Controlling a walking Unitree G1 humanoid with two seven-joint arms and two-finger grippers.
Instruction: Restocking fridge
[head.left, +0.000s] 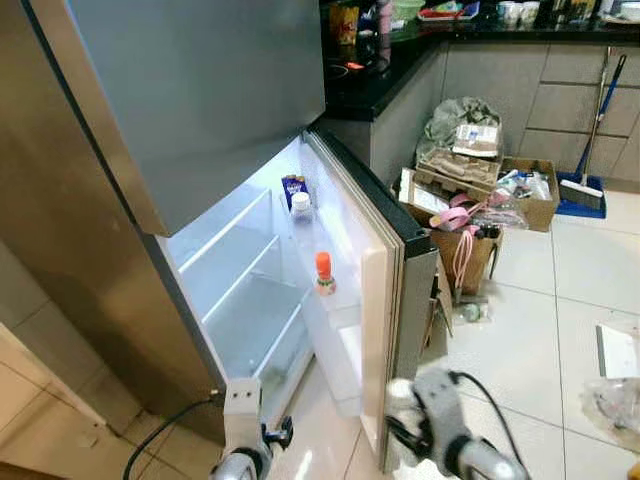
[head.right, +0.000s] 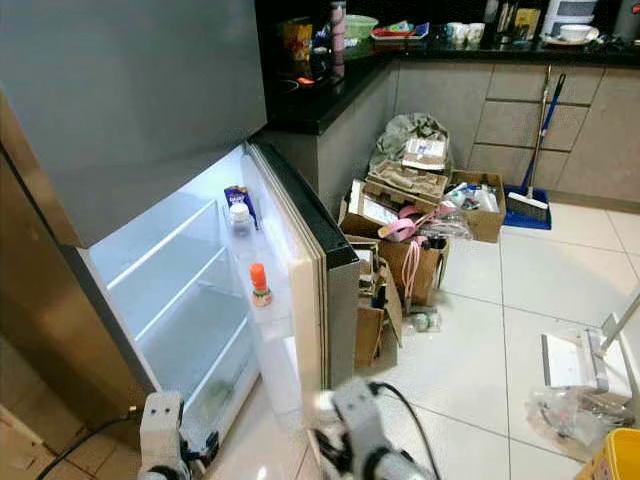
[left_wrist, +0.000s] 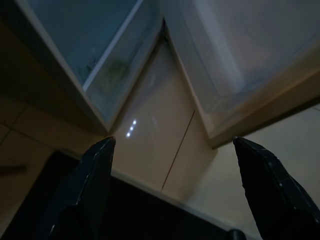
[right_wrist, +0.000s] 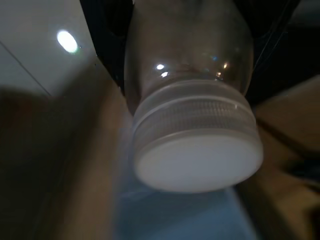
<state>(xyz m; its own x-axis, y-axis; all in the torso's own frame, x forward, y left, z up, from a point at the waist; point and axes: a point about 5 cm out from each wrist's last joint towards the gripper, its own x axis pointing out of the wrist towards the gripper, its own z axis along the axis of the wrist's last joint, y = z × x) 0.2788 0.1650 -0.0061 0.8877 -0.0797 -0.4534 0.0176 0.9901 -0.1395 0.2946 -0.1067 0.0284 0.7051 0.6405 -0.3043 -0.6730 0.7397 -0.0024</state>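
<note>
Two arms low before the open fridge (head.left: 120, 250), one loaded.
Biggest hazard is the door (head.left: 385, 300), edge-on at twelve o'clock from the right gripper (head.left: 405, 425), whose fingers clamp a clear white-capped bottle (right_wrist: 192, 130); swinging left could knock it loose. Door shelf (head.left: 335, 345) at eleven o'clock already holds an orange-capped bottle (head.left: 324, 272) and white-capped bottle (head.left: 301, 205), easily toppled. Left gripper (left_wrist: 172, 150), fingers wide and empty, hangs near the fridge's lower front edge.

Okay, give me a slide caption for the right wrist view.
Right gripper holding a clear bottle by its body, white cap toward the camera.
</note>
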